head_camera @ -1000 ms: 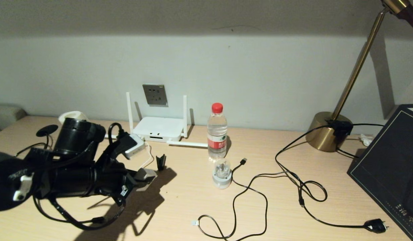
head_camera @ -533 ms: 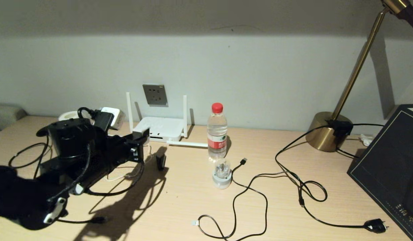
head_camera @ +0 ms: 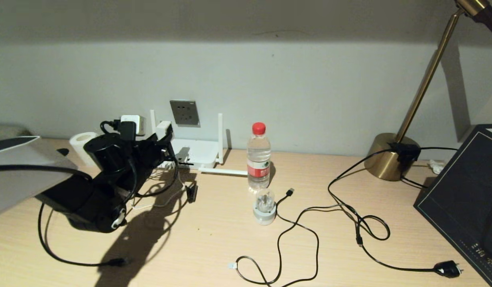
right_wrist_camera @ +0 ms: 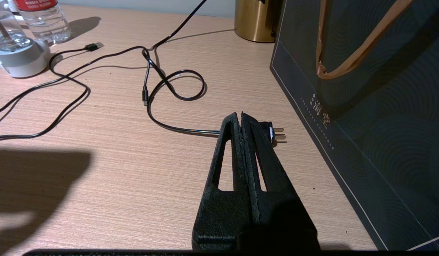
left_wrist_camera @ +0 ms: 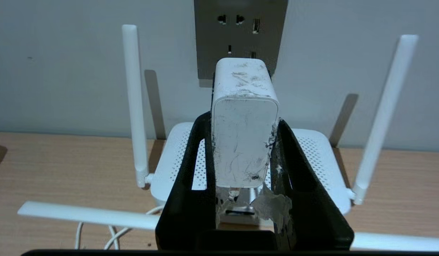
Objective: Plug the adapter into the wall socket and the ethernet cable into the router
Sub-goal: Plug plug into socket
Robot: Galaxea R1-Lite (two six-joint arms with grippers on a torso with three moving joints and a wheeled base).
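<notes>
Left wrist view, nearest item first: my left tool (left_wrist_camera: 241, 149) is clamped on the adapter (left_wrist_camera: 242, 128), one black finger on each flat side, a thin white cord lying on the worktop to their left. The adapter stands upright in the grip, its far end aimed at the wall. Beyond it lies the router (left_wrist_camera: 312, 149) on the worktop (left_wrist_camera: 63, 160), antennas rising on either side, and above the router the wall socket (left_wrist_camera: 241, 32) on the wall.

Relation, as judged: the adapter sits in line with the socket plate but apart from it, covering its lower holes from this angle. I cannot see the pins, so their match to the holes is unconfirmed.

Risks:
- Pins meeting the plate off the holes, caused by a small tilt or height error; the adapter could then slide back in the grip.
- The left-hand antenna (left_wrist_camera: 134, 106) or the router being nudged by my arm on the way in.
- The cord snagging under the tool.

My right tool (right_wrist_camera: 242, 121), fingers pressed together on nothing, hovers over the worktop by the black plug (right_wrist_camera: 271, 129). The ethernet cable I cannot single out with confidence.
</notes>
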